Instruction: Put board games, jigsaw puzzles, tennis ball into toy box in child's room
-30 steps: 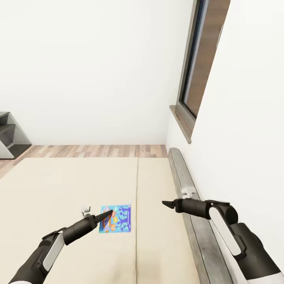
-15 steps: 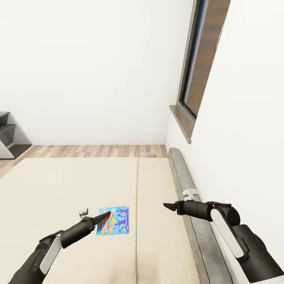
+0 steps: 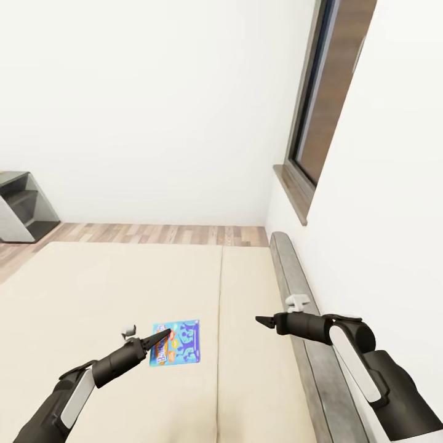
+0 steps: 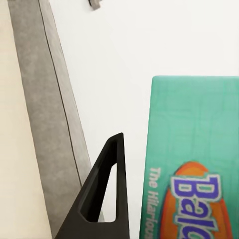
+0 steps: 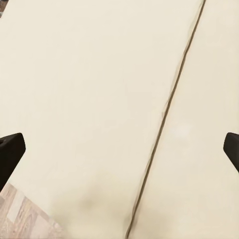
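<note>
Your left gripper (image 3: pixel 161 337) hangs low over the bed (image 3: pixel 92 289), its dark tip at the near left edge of the blue board game (image 3: pixel 180 341); you cannot tell from the head view whether the fingers are spread or pressed together. In the left wrist view one black finger (image 4: pixel 102 199) stands just beside the game's green-edged lid (image 4: pixel 199 164), with orange-framed lettering close by. Your right gripper (image 3: pixel 263 320) hovers above the mattress near the headboard (image 3: pixel 307 344); in its wrist view the two fingertips (image 5: pixel 11 149) sit wide apart at either edge of the picture, so it is spread, holding nothing. Between the two arms runs the seam (image 3: pixel 219 320) in the mattress, and just on its left your left gripper holds the game up. A small white piece (image 3: pixel 298 301) is mounted on your right arm by the gripper.

Since a second ago the whole view has swung a little, so window (image 3: pixel 320 111) and shelf (image 3: pixel 21 206) sit further right; the left arm has dropped slightly, still at the game's edge.

Mattress: plain beige, smooth. Headboard: low, grey, cloth-like. Beyond lie wood planks (image 3: pixel 154 234), then bare white wall (image 3: pixel 154 111).
</note>
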You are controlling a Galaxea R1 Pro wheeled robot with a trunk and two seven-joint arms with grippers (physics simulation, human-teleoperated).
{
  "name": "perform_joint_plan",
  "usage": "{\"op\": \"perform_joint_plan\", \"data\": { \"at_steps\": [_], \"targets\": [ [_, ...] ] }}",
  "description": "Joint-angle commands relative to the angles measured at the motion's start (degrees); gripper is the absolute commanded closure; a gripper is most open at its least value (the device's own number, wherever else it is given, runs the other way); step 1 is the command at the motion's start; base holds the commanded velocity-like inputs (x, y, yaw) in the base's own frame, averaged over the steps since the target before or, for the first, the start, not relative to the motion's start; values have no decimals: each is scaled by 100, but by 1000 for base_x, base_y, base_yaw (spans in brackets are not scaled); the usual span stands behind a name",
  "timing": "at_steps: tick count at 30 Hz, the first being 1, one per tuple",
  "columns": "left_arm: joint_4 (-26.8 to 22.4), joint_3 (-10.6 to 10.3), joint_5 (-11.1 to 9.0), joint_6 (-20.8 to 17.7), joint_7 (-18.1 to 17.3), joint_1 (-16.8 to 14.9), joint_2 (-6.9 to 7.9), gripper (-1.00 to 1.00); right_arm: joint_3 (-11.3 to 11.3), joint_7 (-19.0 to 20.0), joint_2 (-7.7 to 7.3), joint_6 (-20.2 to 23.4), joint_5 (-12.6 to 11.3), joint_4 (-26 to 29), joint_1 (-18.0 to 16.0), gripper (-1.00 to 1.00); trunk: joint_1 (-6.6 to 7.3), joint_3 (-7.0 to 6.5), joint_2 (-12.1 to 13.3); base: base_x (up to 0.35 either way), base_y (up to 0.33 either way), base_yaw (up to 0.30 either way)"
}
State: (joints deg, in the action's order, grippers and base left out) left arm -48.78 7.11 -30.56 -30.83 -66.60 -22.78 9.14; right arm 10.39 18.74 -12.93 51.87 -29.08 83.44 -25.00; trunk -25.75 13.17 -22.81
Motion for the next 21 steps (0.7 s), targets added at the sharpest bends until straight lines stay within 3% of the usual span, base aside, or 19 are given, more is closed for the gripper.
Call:
{"op": "perform_joint_plan", "data": {
  "at_steps": [1, 9, 21],
  "targets": [
    [0, 2, -24, -54, -10, -5, 1, 100, 2, 33, -4, 16, 32, 4, -5, -100, -3, 11, -11, 0, 0, 41],
    [0, 8, -27, -55, -15, -2, 5, 100, -4, 33, -7, 16, 34, 6, -5, -100, -3, 11, -11, 0, 16, 20],
    [0, 17, -34, -47, -25, 8, 8, 100, -18, 33, -17, 16, 34, 6, -5, -100, -3, 11, -11, 0, 115, 4]
  ]
}}
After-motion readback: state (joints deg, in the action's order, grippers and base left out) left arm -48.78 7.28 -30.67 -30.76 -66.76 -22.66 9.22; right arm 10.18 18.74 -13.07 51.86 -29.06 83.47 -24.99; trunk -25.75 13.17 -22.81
